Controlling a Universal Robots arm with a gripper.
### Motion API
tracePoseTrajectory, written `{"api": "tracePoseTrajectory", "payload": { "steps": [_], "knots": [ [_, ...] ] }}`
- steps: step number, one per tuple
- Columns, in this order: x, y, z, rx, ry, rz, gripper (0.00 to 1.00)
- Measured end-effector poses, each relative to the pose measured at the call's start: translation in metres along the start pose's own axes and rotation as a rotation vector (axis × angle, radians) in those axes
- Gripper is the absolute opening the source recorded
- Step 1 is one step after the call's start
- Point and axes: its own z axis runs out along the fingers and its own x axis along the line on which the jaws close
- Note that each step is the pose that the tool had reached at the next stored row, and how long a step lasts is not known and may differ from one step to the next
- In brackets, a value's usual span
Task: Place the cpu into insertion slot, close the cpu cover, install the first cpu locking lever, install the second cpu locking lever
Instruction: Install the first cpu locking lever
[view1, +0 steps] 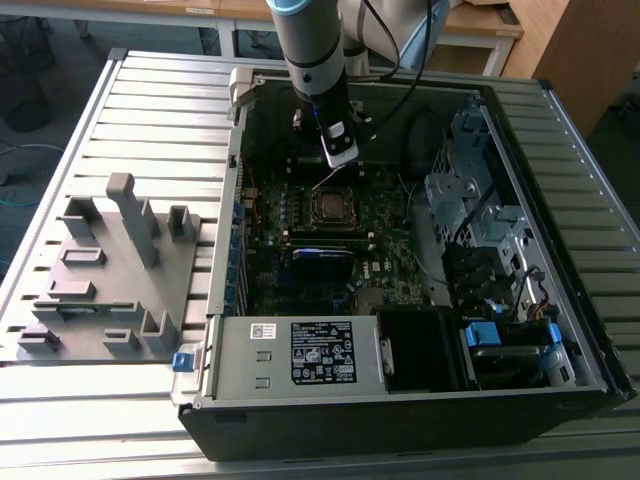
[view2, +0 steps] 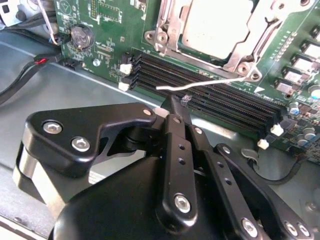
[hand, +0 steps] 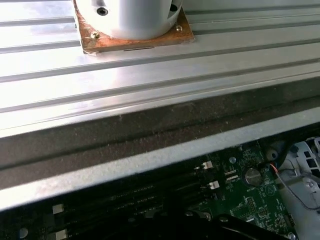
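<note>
The cpu (view2: 215, 25), with its dull silver top, lies in the insertion slot (view1: 330, 207) on the green board. The cpu cover (view2: 248, 49) is a silvery frame lying down around it. One thin wire locking lever (view2: 210, 82) sticks out unlatched over the black memory slots. In the second wrist view my gripper (view2: 176, 104) is shut with nothing between its fingers. Its tip is just beside the lever's free end and apart from it. In the exterior view the gripper (view1: 338, 160) hangs inside the case, just behind the slot.
Long black memory slots (view2: 215, 97) run between gripper and socket. A coin battery (view2: 81, 36) and loose cables lie nearby. The case holds a power supply (view1: 300, 350) and a drive cage (view1: 470, 190). A grey fixture tray (view1: 110, 270) sits on the exterior view's left.
</note>
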Motion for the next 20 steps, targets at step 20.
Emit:
{"api": "tracePoseTrajectory", "payload": {
  "steps": [20],
  "knots": [
    [-0.0008, -0.0058, 0.0026, 0.0008, -0.0019, 0.005, 0.1]
  ]
}}
